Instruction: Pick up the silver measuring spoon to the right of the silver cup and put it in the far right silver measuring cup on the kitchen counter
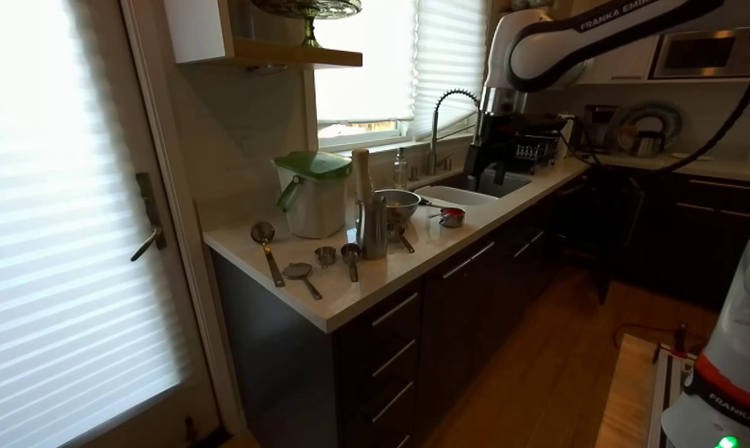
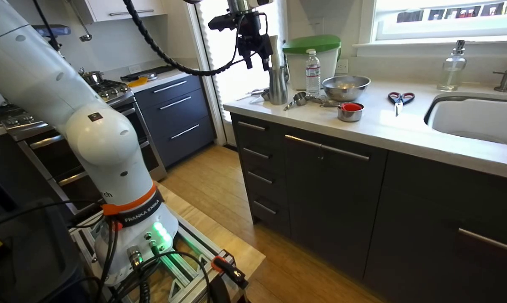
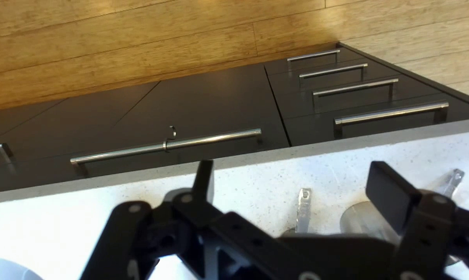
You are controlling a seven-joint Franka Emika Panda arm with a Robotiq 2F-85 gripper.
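Silver measuring spoon [image 2: 300, 98] lies on the worktop [image 2: 383, 128], just to the right of a tall steel cylinder [image 2: 278, 86] in both exterior views, its handle pointing towards the front edge. A similar spoon [image 1: 351, 257] lies just right of a small steel cup [image 1: 325, 256] in an exterior view, and I cannot tell for certain which of the two the task means.

The fingers [image 3: 392, 196] stand spread wide apart, pointing down in the air above the worktop, well apart from both spoons. In the wrist view a spoon handle shows in the gap between them, down on the pale surface, while its round end is mostly hidden.

Farther right, the silver measuring cup [image 2: 350, 113] sits upright near the front edge, with a handle reaching out towards the steel cylinder. Something red [image 2: 351, 107] is inside it; what it is I cannot tell.

Behind this cup is a metal bowl [image 2: 346, 89]. A clear plastic bottle [image 2: 313, 73] stands just left of the bowl, in front of a white bin [image 2: 296, 69] with a green lid [image 2: 314, 43]. A pair of scissors [image 2: 399, 103] lies between the bowl and the white sink [image 2: 468, 113]. A long ladle [image 1: 269, 255] and a flat round utensil [image 1: 298, 270] lie near the end of the worktop, and dark cabinets [image 2: 333, 202] stand beneath it.
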